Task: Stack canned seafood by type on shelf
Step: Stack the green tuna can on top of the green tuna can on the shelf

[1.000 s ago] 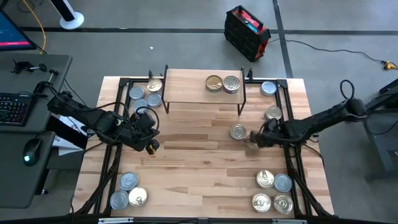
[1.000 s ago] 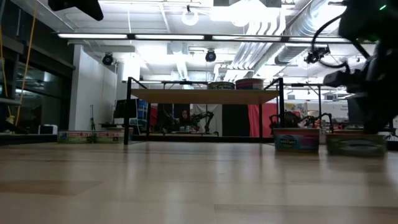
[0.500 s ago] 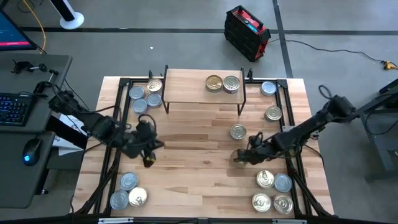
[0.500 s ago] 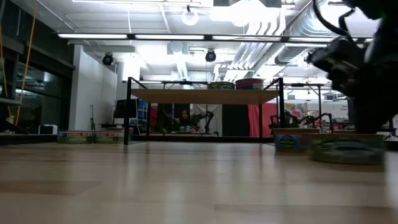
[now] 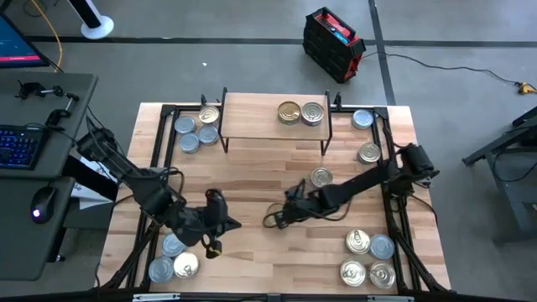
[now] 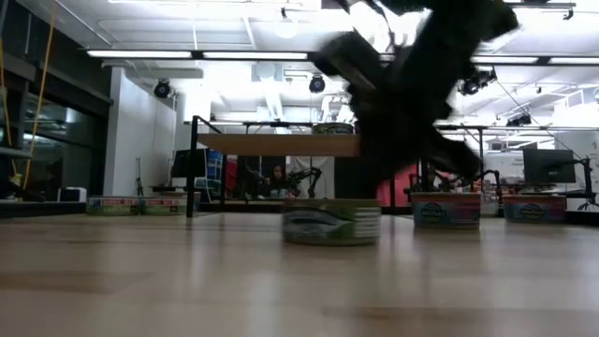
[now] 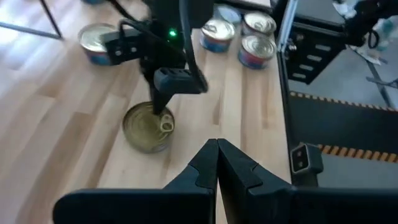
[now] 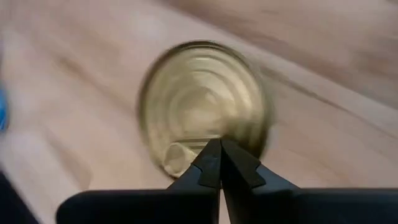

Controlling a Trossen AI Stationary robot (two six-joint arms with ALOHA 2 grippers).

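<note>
Right tool (image 5: 277, 216) fingers together, tips over gold pull-tab tin (image 7: 148, 126) mid-counter (image 5: 252, 184); left tool (image 5: 231, 223) fingers together, just beside tin.

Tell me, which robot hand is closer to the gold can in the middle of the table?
The right. The right gripper is right at the gold can, its shut fingertips over the lid. The left gripper is shut and close by, with a gap.

Bright overhead light; right wrist, arm blurred.
</note>
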